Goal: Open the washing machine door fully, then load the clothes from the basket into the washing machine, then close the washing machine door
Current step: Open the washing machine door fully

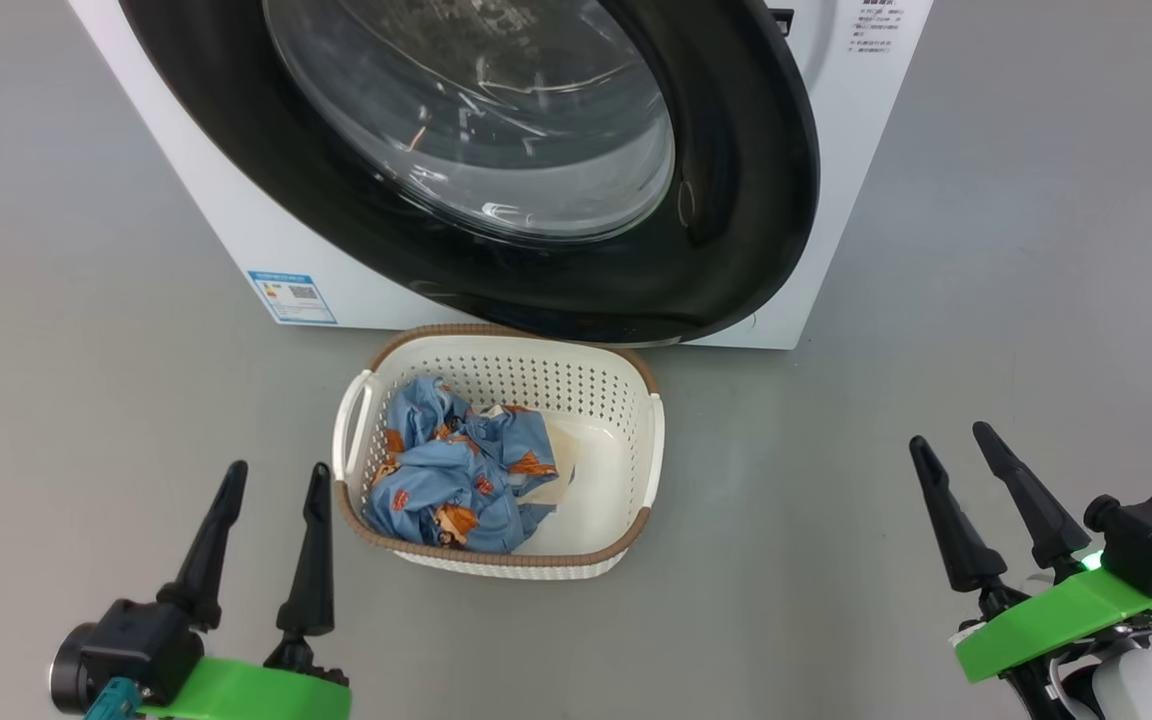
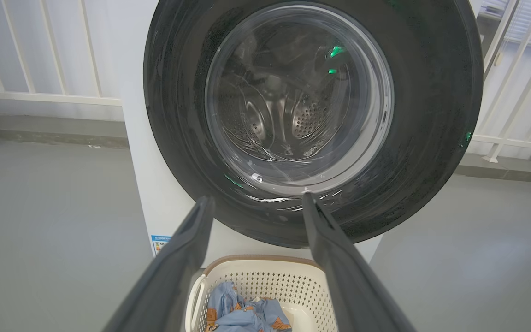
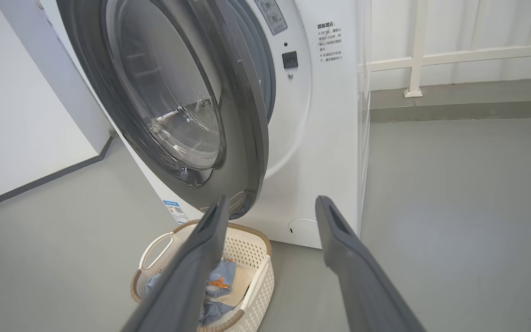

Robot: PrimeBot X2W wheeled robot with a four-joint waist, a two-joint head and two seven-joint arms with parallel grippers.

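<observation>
At the lower left of the head view the left end effector [image 1: 276, 478] hangs released, fingers spread and empty, just beside the basket [image 1: 536, 385]. The basket stands on the floor close before the washing machine [image 1: 236, 230]. The clothes [image 1: 456, 465] lie bunched in its left half. They look soft, light and limp, and should give to a pinch on a raised fold at the top of the bundle, though a loose end may drag over the rim. Above the basket the washing machine door [image 1: 736, 200] stands ajar, not fully swung. The right wrist view shows its free right edge off the cabinet. The door looks stiff and fairly heavy and its glossy black rim is likely slippery, so hooking behind that free edge seems safer than pressing the glass. At the lower right the right end effector [image 1: 949, 440] is likewise released and empty, well apart from the basket. The floor [image 1: 86, 350] is smooth and grey; a white railing [image 2: 39, 92] runs behind the machine and a pale wall [image 3: 16, 115] stands to its left
</observation>
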